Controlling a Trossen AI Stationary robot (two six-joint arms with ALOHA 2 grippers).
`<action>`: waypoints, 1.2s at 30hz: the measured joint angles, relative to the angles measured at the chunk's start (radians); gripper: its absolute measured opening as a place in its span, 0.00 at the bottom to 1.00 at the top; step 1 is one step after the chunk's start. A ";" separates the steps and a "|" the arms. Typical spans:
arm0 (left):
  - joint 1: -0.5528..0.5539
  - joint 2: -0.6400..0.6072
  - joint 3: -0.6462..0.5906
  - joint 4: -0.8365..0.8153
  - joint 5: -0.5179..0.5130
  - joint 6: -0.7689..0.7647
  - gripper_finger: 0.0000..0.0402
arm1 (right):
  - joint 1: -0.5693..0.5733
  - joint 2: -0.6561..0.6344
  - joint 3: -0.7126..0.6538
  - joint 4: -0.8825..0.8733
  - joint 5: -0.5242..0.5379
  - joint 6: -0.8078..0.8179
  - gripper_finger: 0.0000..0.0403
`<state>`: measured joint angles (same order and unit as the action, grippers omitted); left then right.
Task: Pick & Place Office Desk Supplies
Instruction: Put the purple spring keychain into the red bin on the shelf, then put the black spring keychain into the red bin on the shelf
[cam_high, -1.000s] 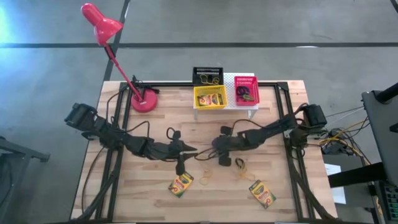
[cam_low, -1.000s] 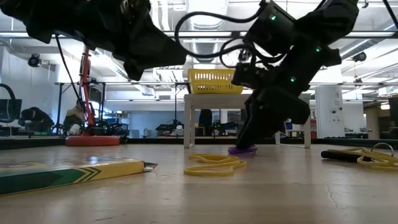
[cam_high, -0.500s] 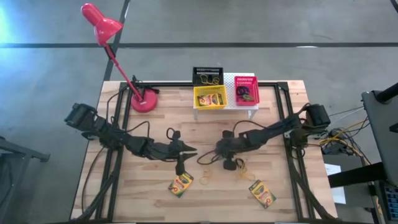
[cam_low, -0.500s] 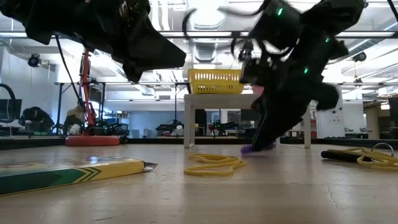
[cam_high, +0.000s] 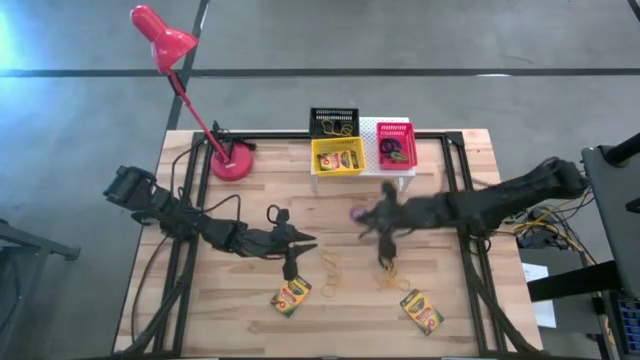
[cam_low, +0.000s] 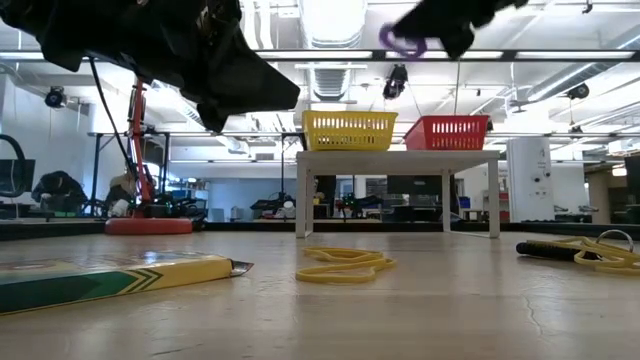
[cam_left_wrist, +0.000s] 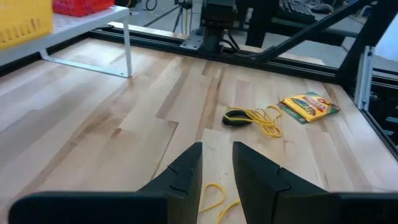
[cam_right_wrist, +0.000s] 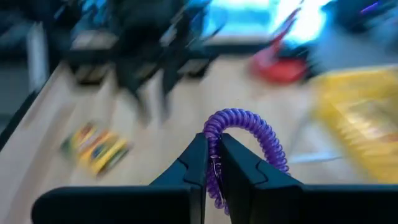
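My right gripper (cam_right_wrist: 213, 148) is shut on a purple coiled ring (cam_right_wrist: 245, 134), high above the table in the low view, where the ring (cam_low: 402, 41) shows near the top. In the high view the ring (cam_high: 356, 213) is mid-table, in front of the white riser (cam_high: 400, 172). My left gripper (cam_high: 312, 242) waits open at mid-table over tan rubber bands (cam_high: 330, 265); nothing is between its fingers (cam_left_wrist: 186, 171). Two crayon boxes (cam_high: 291, 296) (cam_high: 421, 310) lie flat near the front edge. A third crayon box lies in the yellow basket (cam_high: 338, 156). My right gripper pinches the ring's coil on one side (cam_right_wrist: 214, 163) between its two fingers. The arm reaches in from the table's right. The rest of the loop (cam_right_wrist: 261, 134) stands out past the fingertips, and the ring is lifted clear of the table.
The yellow and pink-red (cam_high: 395, 145) baskets stand on the riser, with a black basket (cam_high: 333, 122) behind them. A red desk lamp (cam_high: 232, 160) stands at the far left. A black ring tangled with rubber bands (cam_left_wrist: 252, 118) lies at mid-table near one crayon box (cam_left_wrist: 310, 104).
My right gripper has shut on the purple ring where it lay on the table. It has then risen fast, going toward the far edge. The ring has gone from the tabletop to well above the baskets' height.
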<state>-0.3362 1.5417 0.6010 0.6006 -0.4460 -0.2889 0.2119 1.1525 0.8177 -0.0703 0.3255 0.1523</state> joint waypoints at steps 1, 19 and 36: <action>0.000 0.000 0.000 0.000 -0.005 0.000 0.23 | -0.025 -0.038 0.000 -0.003 0.019 -0.010 0.06; 0.005 0.000 0.000 0.000 -0.007 0.003 0.23 | -0.694 -0.155 0.005 -0.321 -0.119 0.088 0.08; 0.005 0.000 0.000 0.000 -0.007 0.000 0.23 | -0.699 -0.171 0.049 -0.344 -0.123 0.062 0.43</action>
<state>-0.3313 1.5417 0.6010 0.6006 -0.4530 -0.2892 -0.4873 0.9814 0.8668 -0.4140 0.2022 0.2142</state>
